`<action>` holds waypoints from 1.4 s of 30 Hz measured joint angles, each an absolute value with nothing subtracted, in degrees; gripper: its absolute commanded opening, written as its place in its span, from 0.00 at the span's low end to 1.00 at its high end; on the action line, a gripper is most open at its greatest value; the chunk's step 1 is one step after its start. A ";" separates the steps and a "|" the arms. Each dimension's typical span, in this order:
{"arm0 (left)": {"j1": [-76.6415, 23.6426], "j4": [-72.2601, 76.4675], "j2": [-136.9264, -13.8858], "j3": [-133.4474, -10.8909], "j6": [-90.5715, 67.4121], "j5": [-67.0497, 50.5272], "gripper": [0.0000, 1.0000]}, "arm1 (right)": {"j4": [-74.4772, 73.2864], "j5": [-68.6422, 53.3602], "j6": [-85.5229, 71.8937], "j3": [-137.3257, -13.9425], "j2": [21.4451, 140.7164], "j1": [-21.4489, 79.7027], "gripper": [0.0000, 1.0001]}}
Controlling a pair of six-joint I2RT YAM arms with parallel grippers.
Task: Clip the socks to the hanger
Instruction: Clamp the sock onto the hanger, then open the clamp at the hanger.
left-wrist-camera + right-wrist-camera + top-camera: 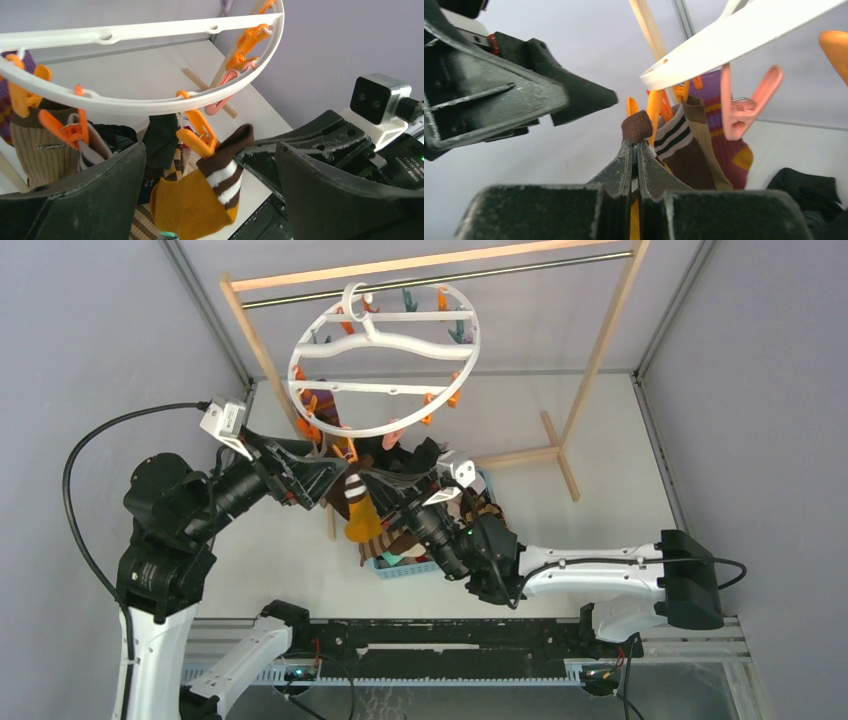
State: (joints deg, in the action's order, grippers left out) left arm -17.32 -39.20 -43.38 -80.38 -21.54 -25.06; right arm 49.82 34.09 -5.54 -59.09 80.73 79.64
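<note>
Shows soft, probably light striped sock (210, 200) pinched at its brown cuff by closed right claw (635, 145), beside orange clothespin (197, 132) on hanger (150, 105); left claw (210, 147) open.

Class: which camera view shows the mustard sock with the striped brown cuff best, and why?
Left wrist: the mustard sock shows nearly whole. Right wrist shows only its cuff tip; top external a small patch.

Logo (50, 146) on tan sock (35, 165), unreadably small
</note>
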 measured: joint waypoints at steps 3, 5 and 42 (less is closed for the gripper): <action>-17.32 -40.10 -42.57 -80.51 -21.08 -24.10 1.00 | 49.08 34.76 -6.57 -56.42 78.15 79.11 0.15; -17.32 -40.53 -42.17 -80.55 -20.80 -23.66 1.00 | 48.60 35.14 -7.33 -54.61 76.36 78.83 0.20; -17.32 -46.94 -42.65 -85.21 -17.43 -19.90 1.00 | 25.63 9.52 -12.32 -44.62 58.85 49.95 0.57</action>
